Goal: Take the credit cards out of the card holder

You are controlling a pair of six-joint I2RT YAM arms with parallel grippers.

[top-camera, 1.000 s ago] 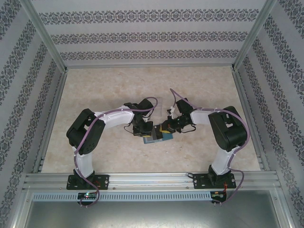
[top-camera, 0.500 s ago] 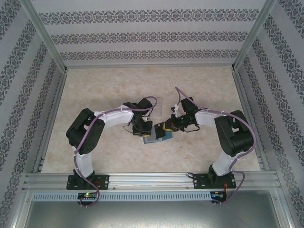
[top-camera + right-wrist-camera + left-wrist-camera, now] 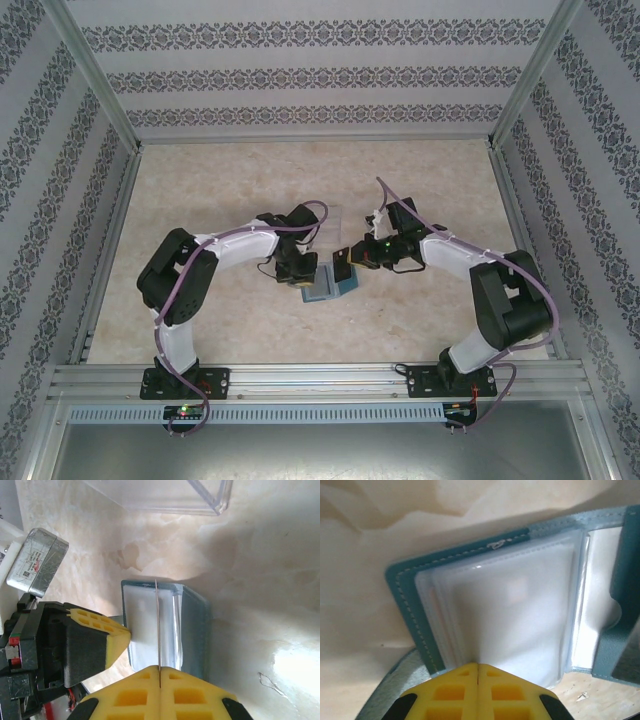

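The teal card holder (image 3: pixel 328 290) lies open on the table between both arms, its clear sleeves up. In the left wrist view my left gripper (image 3: pixel 478 666) is shut at the near edge of those sleeves, by the card holder's stitched teal border (image 3: pixel 415 605). In the right wrist view the card holder (image 3: pixel 194 625) lies below my right gripper (image 3: pixel 159 669), which is shut on a thin credit card (image 3: pixel 157 625) seen edge-on above the sleeves. From above, that card (image 3: pixel 343 268) looks dark at the right gripper's (image 3: pixel 350 262) tips. The left gripper (image 3: pixel 125 632) touches the holder's left edge.
A clear plastic box (image 3: pixel 200 495) stands just beyond the card holder, seen from above as the clear box (image 3: pixel 335 218) behind the two wrists. Bare marbled tabletop (image 3: pixel 240 180) spreads around them, fenced by aluminium rails (image 3: pixel 110 220) and patterned walls.
The right arm's elbow has swung out to the right and its wrist has turned, with the dark card now showing at its tips. The left arm has barely moved.
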